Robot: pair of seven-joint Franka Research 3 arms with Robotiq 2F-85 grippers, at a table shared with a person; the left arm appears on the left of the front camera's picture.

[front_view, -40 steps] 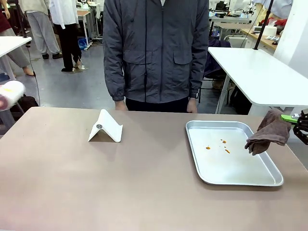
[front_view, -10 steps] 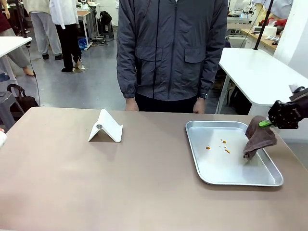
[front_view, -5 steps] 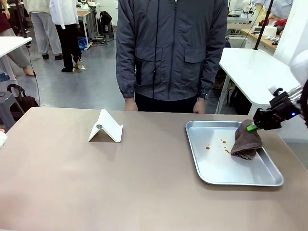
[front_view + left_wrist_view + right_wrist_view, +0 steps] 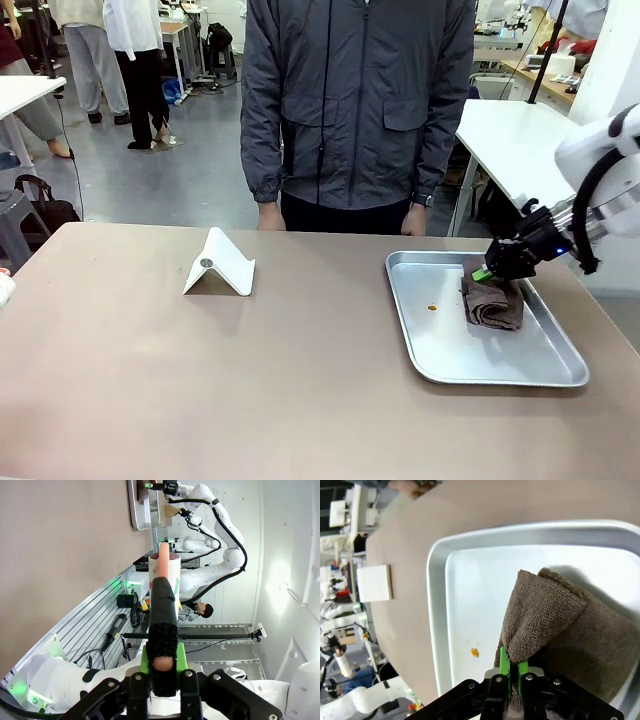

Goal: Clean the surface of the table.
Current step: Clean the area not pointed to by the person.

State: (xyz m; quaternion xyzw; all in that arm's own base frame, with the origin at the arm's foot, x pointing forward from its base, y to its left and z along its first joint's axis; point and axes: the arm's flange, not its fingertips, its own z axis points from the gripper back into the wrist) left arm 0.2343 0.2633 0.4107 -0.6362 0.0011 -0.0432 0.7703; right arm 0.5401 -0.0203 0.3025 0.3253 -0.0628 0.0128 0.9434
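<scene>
Table (image 4: 280, 390): taupe top across the front view; person (image 4: 355, 100) at its far edge.
Tray (image 4: 452, 350): metal, near the table's right edge.
Right gripper (image 4: 487, 270): fingers clamped on a brown cloth (image 4: 495, 303), which rests on the tray's far right part.
Spot (image 4: 432, 307): orange, on the tray, left of the cloth.
Stand (image 4: 220, 263): white, near the far edge, left of middle.
Left gripper (image 4: 163, 582): fingers clamped on a white cylinder (image 4: 172, 567).

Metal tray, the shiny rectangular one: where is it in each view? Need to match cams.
Front view: shiny rectangular metal tray right of centre, on the taupe-brown table.
Left wrist view: small, at the top edge left of centre, seen side-on past the table.
Right wrist view: large, across the centre and right, a brown cloth lying in it.
Shared landmark: the table top under the tray.
</scene>
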